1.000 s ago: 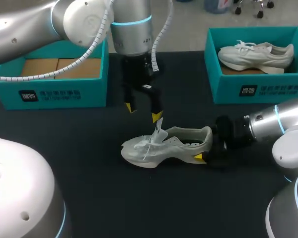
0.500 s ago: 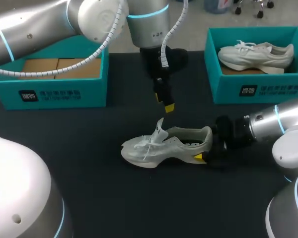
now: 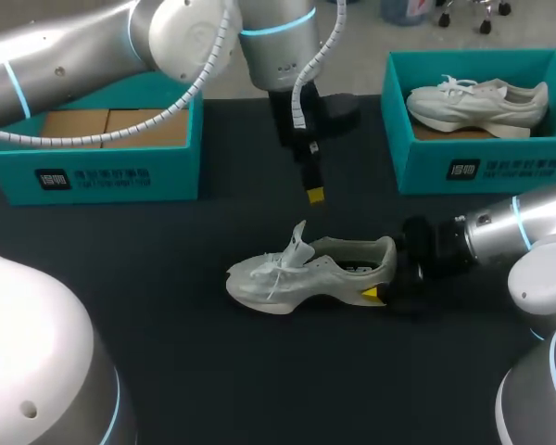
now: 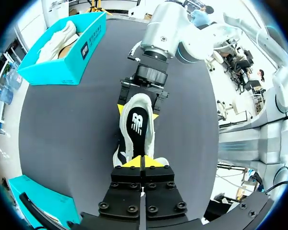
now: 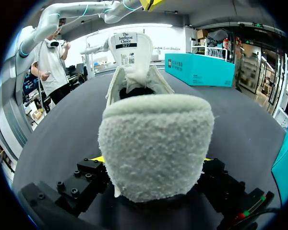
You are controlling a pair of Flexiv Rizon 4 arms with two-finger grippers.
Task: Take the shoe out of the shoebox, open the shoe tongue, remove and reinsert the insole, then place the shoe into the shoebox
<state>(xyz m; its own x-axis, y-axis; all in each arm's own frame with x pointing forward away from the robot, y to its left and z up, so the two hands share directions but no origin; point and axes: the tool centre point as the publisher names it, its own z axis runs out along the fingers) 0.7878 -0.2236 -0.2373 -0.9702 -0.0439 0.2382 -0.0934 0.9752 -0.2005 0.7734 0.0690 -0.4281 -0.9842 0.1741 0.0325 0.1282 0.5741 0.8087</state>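
The black desk carries two teal boxes: the left shoebox shows bare cardboard, the right shoebox holds a white sneaker. Between them the pale shoe stands on the desk, its tongue raised. The right end effector clamps its heel from both sides. The left end effector hangs above the tongue, fingers pressed together, holding nothing.

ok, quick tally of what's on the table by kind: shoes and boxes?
White shoes: 2 (shoe on the table, boxed shoe)
Teal shoeboxes: 2 (left shoebox, right shoebox)
Total: 4
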